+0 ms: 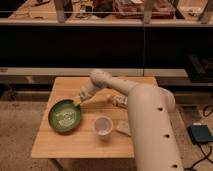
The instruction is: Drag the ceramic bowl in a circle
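Note:
The ceramic bowl (64, 116) is a wide, shallow, glossy green bowl with a darker rim, on the left part of the wooden table (60, 145). My white arm reaches from the lower right across the table. My gripper (79, 101) is at the bowl's upper right rim and touches it. The arm hides part of the table behind it.
A small white cup (102, 126) stands right of the bowl. A pale flat item (123, 128) lies beside the cup. A small packet (119, 101) lies near the arm. A dark counter front runs behind the table. A blue box (200, 134) sits on the floor at right.

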Available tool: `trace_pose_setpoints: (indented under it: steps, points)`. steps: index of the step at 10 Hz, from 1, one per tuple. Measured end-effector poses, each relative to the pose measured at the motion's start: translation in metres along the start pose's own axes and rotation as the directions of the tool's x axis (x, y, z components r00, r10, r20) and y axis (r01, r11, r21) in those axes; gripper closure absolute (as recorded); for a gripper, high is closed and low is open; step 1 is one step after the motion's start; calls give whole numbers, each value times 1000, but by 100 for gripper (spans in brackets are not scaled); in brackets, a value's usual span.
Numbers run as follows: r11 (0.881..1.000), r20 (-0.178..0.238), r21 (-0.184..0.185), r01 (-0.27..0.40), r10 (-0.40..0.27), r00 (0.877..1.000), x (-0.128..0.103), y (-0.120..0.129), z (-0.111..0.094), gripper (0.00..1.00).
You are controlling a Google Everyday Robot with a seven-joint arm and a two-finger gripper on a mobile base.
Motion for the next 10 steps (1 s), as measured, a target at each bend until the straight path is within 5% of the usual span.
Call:
trace_pose_setpoints:
  steps: [3,6,10]
  points:
    - [996,4,-25,-82,82,997,-24,50,-21,100]
    - [989,-9,-120,-89,88,996,-88,96,-67,100]
    - [971,-47,-237,-18,7,999,-157,89,-123,100]
